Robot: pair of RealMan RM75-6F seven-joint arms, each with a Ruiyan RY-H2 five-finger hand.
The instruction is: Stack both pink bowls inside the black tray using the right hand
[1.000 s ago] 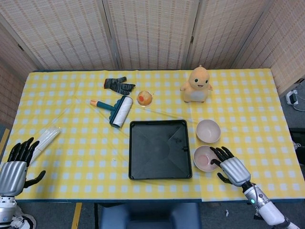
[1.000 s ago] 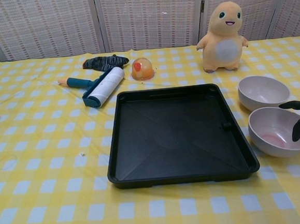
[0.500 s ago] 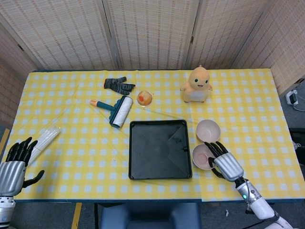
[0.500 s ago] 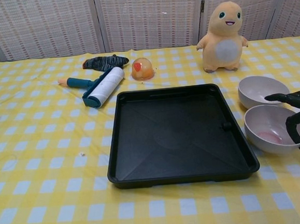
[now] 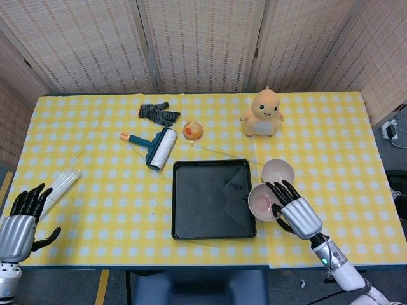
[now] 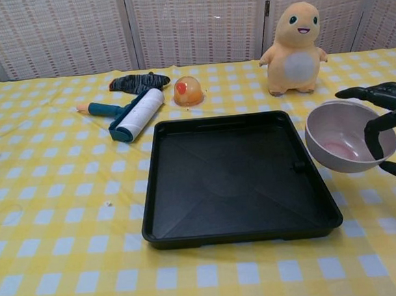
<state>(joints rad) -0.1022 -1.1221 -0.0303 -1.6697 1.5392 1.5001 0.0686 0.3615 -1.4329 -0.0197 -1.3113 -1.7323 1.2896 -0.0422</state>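
My right hand [image 5: 294, 211] grips a pink bowl [image 5: 261, 202] by its right rim and holds it lifted and tilted, just over the right edge of the black tray [image 5: 210, 219]. In the chest view that bowl [image 6: 345, 147] hangs above the table beside the tray [image 6: 222, 187], with my right hand's fingers [image 6: 381, 121] hooked over its rim. The second pink bowl [image 5: 278, 171] stands on the cloth just behind; the chest view hides it behind the lifted one. My left hand [image 5: 20, 221] rests at the table's near left corner, fingers apart, holding nothing.
A yellow toy figure [image 5: 262, 113] stands behind the bowls. A lint roller [image 5: 158, 146], a dark glove [image 5: 159, 113] and an orange dome [image 5: 193, 130] lie beyond the tray's far left. A white packet [image 5: 60, 184] lies near the left hand.
My right hand closed on the nearer bowl, lifted it off the cloth and carried it left toward the tray's right edge. The left hand stayed put.
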